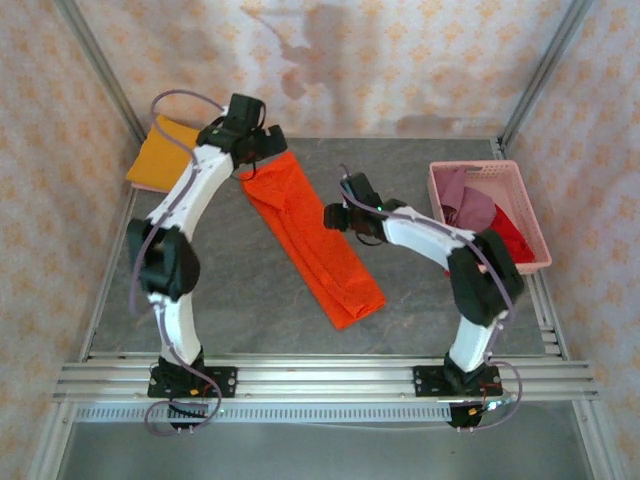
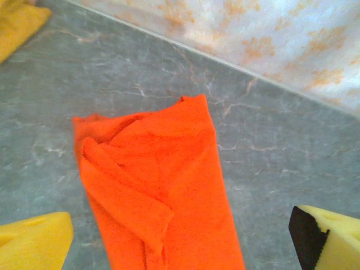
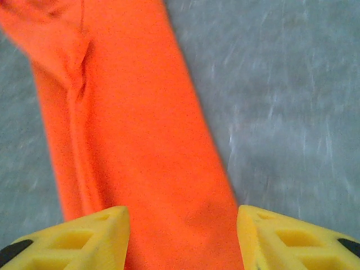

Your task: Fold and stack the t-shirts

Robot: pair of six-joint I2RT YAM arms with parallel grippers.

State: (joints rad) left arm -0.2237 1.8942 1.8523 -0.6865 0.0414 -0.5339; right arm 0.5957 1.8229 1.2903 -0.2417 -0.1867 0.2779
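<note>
- The orange t-shirt (image 1: pixel 310 235) lay on the grey table (image 1: pixel 230 300) as a long narrow strip, running diagonally from the far left toward the near centre.
- The left gripper (image 2: pixel 180 239) hovered over the strip's rumpled far end, jaws spread wide and holding nothing.
- The right gripper (image 3: pixel 183 236) hung above the strip's middle, its yellow fingers (image 3: pixel 84 239) apart with the cloth flat beneath and nothing pinched.
- A folded mustard t-shirt (image 1: pixel 165 155) sat in the far left corner.
- A mauve t-shirt (image 1: pixel 465 200) and a red t-shirt (image 1: pixel 510 235) were heaped in the pink basket (image 1: pixel 540 240).
- The cotton looked light, limp and prone to sagging, so both corners of one end seemed the best places to pinch it.
- No readable label, brand or writing showed.
</note>
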